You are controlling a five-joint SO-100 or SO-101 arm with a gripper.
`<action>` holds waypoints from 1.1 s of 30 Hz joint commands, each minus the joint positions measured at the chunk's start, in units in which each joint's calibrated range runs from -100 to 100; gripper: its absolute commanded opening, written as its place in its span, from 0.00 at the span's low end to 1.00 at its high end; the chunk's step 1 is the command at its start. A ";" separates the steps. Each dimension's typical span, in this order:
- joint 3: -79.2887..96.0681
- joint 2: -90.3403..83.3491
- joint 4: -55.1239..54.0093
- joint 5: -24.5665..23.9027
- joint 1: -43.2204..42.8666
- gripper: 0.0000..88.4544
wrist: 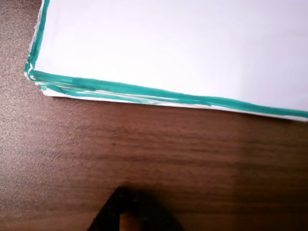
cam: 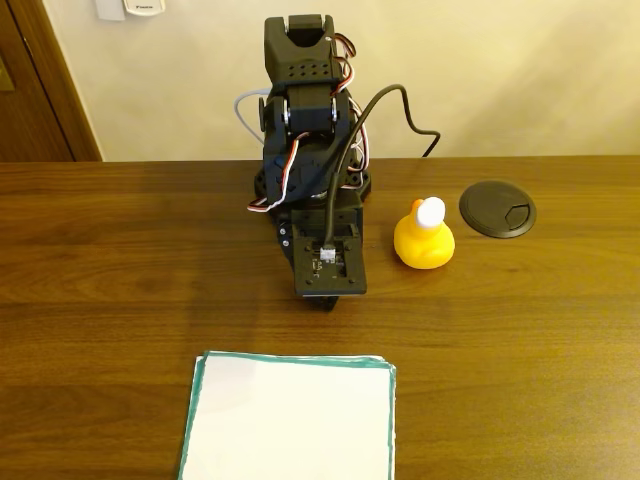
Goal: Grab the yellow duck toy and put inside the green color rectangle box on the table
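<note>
One yellow duck toy (cam: 424,238), one green color rectangle box (cam: 290,420)

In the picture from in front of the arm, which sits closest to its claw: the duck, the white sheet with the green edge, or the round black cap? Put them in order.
Going by the fixed view, from the gripper:
1. The green color rectangle box, just below the gripper in the picture, toward the camera.
2. The yellow duck toy, to the right and slightly farther back.
3. The round black cable cap, farther right, beyond the duck.

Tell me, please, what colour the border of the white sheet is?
Green, clearest in the wrist view.
</note>
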 commanded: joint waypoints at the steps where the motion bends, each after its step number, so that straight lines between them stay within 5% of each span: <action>1: 0.11 -0.10 0.16 -0.83 1.10 0.01; 22: -0.71 -0.10 0.41 -0.83 -1.43 0.00; 27: -4.72 -0.10 -3.76 -0.15 -2.22 0.14; 33: -18.92 1.90 -1.46 2.83 6.06 0.15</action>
